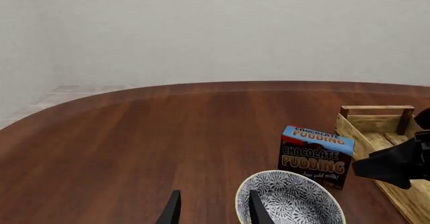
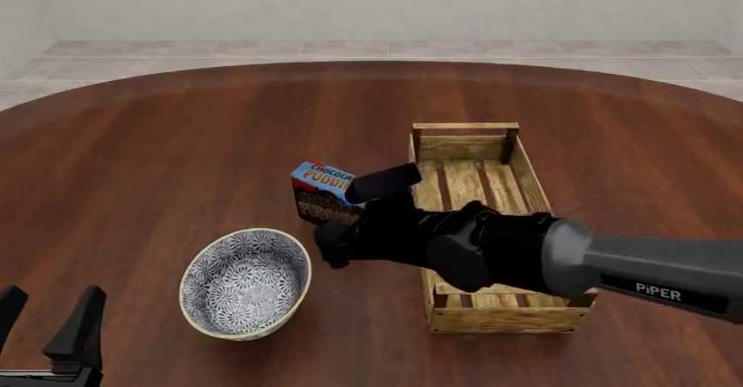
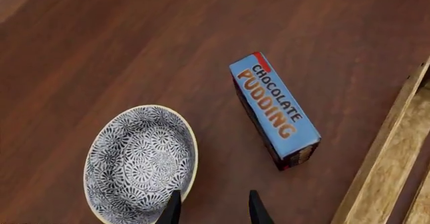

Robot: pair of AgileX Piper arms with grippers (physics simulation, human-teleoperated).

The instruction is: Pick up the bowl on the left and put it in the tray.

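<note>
The bowl [image 2: 246,283] is round with a blue-and-white floral pattern and stands on the table to the left of the tray [image 2: 509,171], a long light-wood crate. My right gripper [image 2: 330,246] reaches across the tray and hovers just right of the bowl's rim. The right wrist view shows this gripper [image 3: 213,209] open and empty, one finger by the rim of the bowl [image 3: 138,163]. My left gripper [image 2: 47,317] stands open near the table's front left, apart from the bowl. Its fingers [image 1: 171,211] frame bare table beside the bowl [image 1: 292,199].
A blue chocolate pudding box [image 2: 322,183] stands between the bowl and the tray, right behind my right gripper; it also shows at box [image 3: 272,108] and box [image 1: 315,153]. The right arm [image 2: 650,270] crosses above the tray's near end. The tray's rail [image 3: 383,153] lies beside the box.
</note>
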